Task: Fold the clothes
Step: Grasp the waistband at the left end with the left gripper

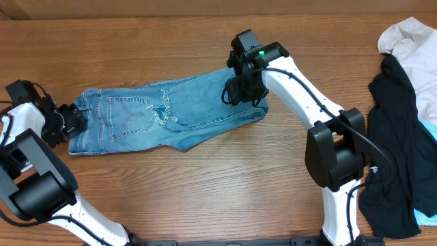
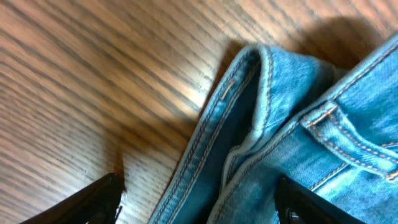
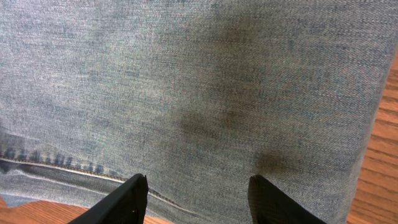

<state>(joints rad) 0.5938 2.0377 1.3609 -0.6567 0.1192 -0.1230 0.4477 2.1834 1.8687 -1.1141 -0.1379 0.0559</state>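
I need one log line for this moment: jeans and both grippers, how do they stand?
jeans: lying on table | left gripper: open at waistband edge | right gripper: open above opposite end, nothing held

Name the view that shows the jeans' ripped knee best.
Overhead: the rip shows whole, midway along the jeans. The left wrist view shows only the waistband; the right wrist view shows only a plain leg, no rip.

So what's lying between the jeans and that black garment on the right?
Nothing lies there: bare wooden table, crossed only by the robot's right arm reaching to the jeans. The black garment sits well apart. The overhead view shows this.
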